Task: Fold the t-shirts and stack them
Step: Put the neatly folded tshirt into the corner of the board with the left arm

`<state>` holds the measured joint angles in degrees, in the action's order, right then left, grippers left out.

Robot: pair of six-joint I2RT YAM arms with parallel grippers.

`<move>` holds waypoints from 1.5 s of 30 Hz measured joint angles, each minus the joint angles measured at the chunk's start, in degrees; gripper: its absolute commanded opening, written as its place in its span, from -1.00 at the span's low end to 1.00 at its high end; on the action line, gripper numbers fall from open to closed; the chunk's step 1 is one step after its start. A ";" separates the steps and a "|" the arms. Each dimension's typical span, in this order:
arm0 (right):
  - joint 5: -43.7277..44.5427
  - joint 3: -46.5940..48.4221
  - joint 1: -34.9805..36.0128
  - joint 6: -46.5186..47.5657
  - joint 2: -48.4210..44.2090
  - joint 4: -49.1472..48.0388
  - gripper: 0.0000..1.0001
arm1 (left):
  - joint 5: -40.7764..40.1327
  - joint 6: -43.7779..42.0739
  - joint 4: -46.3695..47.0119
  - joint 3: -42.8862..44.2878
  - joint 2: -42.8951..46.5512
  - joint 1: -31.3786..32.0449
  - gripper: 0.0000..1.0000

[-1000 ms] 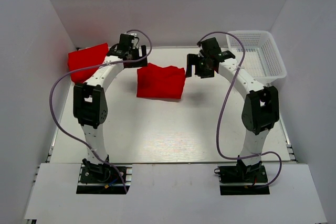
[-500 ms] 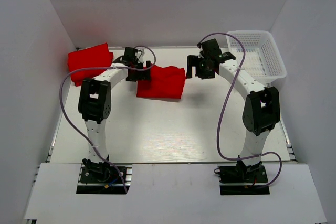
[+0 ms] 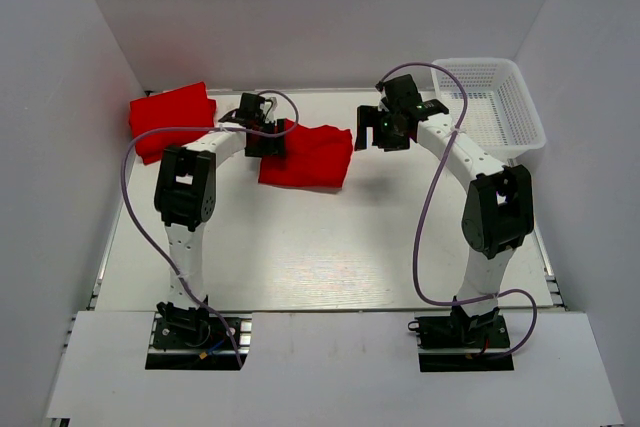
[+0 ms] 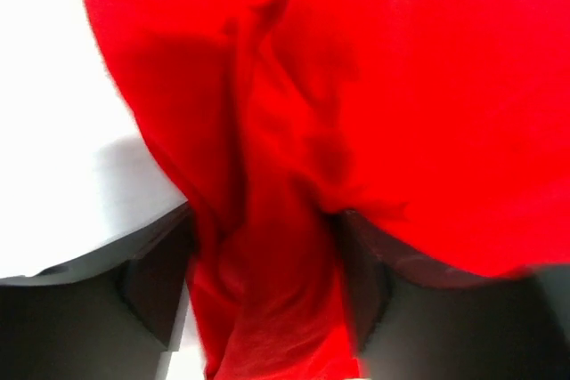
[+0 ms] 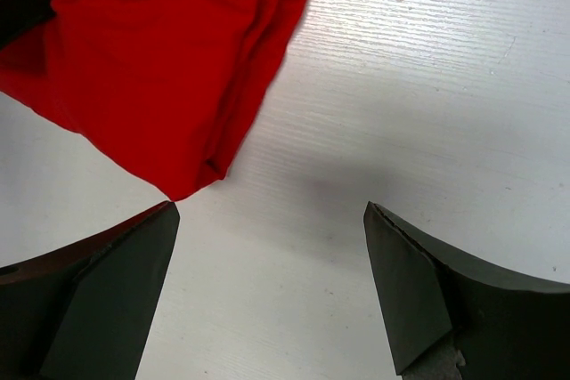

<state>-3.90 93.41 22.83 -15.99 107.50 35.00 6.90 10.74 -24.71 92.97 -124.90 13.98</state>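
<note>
The folded t-shirt (image 3: 305,155) I'm working on lies on the far middle of the table (image 3: 320,247), a loose red rectangle with its left edge rumpled. The second t-shirt (image 3: 170,119) sits well apart from it in the far left corner, also folded. My left gripper (image 3: 268,137) is down at the left edge of the middle shirt. In the left wrist view a bunched ridge of red cloth fills the gap between its fingers (image 4: 156,278) and touches both, but I cannot tell whether they are actually pinching it or only straddling it. My right gripper (image 3: 385,130) hangs just off the shirt's right edge with its jaws spread wide and nothing in them. In its own wrist view I see bare table between the fingers (image 5: 107,291), and the shirt's corner reaches in from the upper left. The white mesh basket (image 3: 490,97) stands at the far right.
</note>
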 measured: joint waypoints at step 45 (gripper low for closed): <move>10.67 -19.76 -0.37 -2.89 -16.63 -14.27 0.81 | 7.39 -18.43 -6.45 30.64 1.20 -10.88 -1.00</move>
<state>6.76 73.65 22.46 -18.87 90.87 20.73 14.28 -7.68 -31.16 123.61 -123.70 3.09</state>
